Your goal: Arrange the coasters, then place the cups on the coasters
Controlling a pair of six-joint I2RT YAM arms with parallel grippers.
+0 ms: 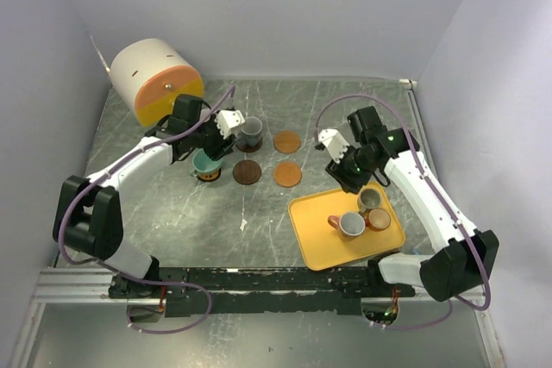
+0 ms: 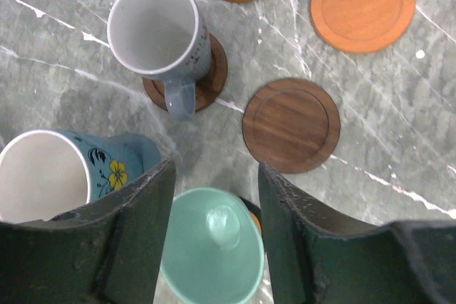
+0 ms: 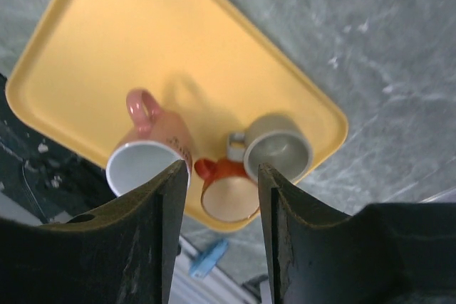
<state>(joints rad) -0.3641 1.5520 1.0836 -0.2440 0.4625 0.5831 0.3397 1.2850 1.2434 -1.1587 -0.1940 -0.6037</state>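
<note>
Left tool (image 2: 216, 176) above teal cup (image 2: 210, 247), jaws apart

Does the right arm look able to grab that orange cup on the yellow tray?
Probably yes, though tight. The right pincer hangs open above the orange cup with nothing over it, but the pink cup and olive cup crowd both sides.

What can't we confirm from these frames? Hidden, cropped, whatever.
1. Left wrist: coaster under the teal cup, nearly all covered by the cup; only an orange sliver shows.
2. Left wrist: blue cup base, cut off by the edge and the left tool; coaster beneath unconfirmed. Top view: left arm covers it.
3. Right wrist: reddish cup rim, partly behind the right tool.
</note>
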